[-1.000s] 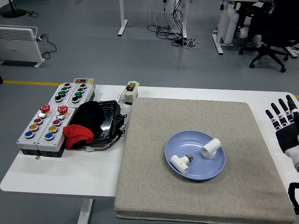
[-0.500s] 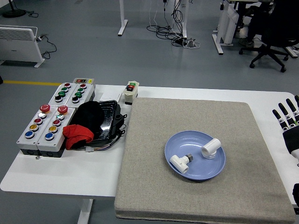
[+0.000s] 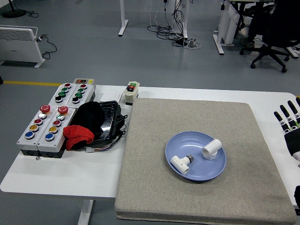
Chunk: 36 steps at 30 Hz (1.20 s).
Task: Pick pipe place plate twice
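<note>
A blue plate (image 3: 197, 176) sits on the grey mat (image 3: 201, 154), right of centre. Two white pipe fittings lie in it: a T-shaped one with a metal nut (image 3: 180, 162) at the lower left and an elbow piece (image 3: 212, 149) at the upper right. My right hand (image 3: 291, 125) is at the picture's right edge, over the bare table beside the mat, fingers spread and holding nothing, well clear of the plate. The left arm is out of view.
Four grey button boxes (image 3: 44, 129) (image 3: 72, 93) stand on the table's left. A black tray with black and red cloth (image 3: 89, 124) lies beside them. A small switch box (image 3: 131, 92) sits at the mat's far left corner.
My right hand has drawn back to the right, away from the plate, and is partly cut off by the picture's edge. The plate and both pipes have not moved.
</note>
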Tool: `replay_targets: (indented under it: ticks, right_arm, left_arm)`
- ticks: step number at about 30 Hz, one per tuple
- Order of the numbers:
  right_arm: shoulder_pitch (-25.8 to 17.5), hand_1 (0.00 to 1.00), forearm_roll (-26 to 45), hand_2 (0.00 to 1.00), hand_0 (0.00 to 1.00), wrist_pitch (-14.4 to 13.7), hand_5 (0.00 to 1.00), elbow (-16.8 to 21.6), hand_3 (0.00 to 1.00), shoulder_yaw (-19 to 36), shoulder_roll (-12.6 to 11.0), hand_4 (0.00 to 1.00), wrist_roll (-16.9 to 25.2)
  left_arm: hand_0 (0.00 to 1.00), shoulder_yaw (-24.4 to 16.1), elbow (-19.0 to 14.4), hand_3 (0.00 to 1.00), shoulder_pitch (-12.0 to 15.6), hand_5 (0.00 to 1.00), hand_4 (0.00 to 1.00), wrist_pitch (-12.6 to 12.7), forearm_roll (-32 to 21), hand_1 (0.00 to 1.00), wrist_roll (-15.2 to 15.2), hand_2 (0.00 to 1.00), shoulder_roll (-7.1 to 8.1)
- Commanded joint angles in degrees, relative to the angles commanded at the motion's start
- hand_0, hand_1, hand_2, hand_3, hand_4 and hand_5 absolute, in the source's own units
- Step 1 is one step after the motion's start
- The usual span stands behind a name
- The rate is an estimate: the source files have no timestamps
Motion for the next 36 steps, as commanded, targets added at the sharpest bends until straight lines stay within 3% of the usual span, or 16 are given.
replay_targets:
  ticks: [36]
  right_arm:
    - [0.48,0.777,-0.24,0.826,0.826,-0.32,0.605,-0.18,0.800,0.21,0.00,0.550,-1.13]
  left_arm:
    - [0.621,0.83,-0.03,0.590,-0.39,0.998,0.271,0.09,-1.11,0.588,-0.50,0.522,0.00]
